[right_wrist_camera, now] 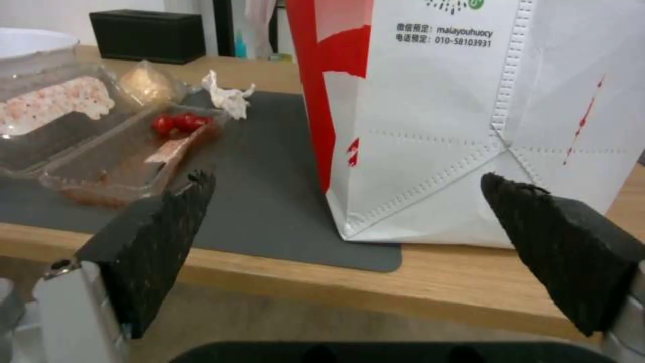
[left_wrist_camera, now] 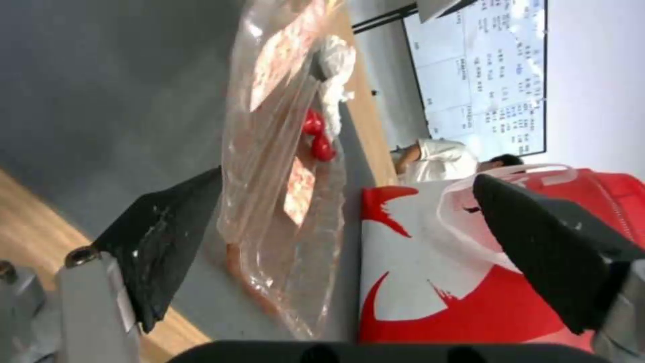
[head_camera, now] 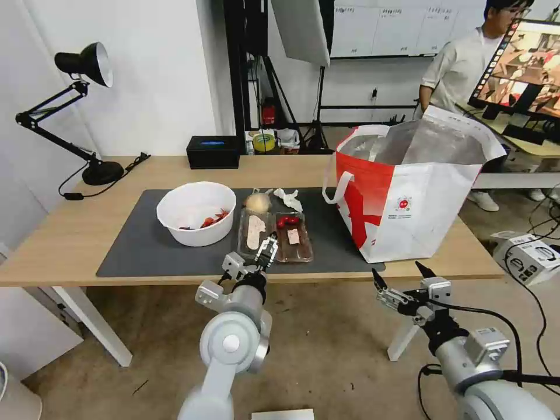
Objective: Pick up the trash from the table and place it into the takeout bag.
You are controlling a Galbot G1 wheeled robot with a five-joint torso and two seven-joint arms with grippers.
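Left gripper (head_camera: 267, 249), fingers spread wide, hovers at the near edge of the clear hinged tray (head_camera: 275, 236); its wrist camera shows the tray's edge between the fingers (left_wrist_camera: 161, 247), untouched. Left of the tray sits the white bowl (head_camera: 196, 213); behind it, the tan ball (head_camera: 258, 202) and crumpled tissue (head_camera: 290, 199); right, the takeout bag (head_camera: 408, 195). Right gripper (head_camera: 398, 279) waits, likewise wide, below the table edge (right_wrist_camera: 282, 282), right of the tray.

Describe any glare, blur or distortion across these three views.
Head view: straight lines bow near the edges; silver foil lining of the white-and-red takeout bag shines. Left wrist view: soft throughout, clear hinged plastic tray glints, whiteboard washed out. Right wrist view: the bag's print reads sharp, black fingertips blurred.
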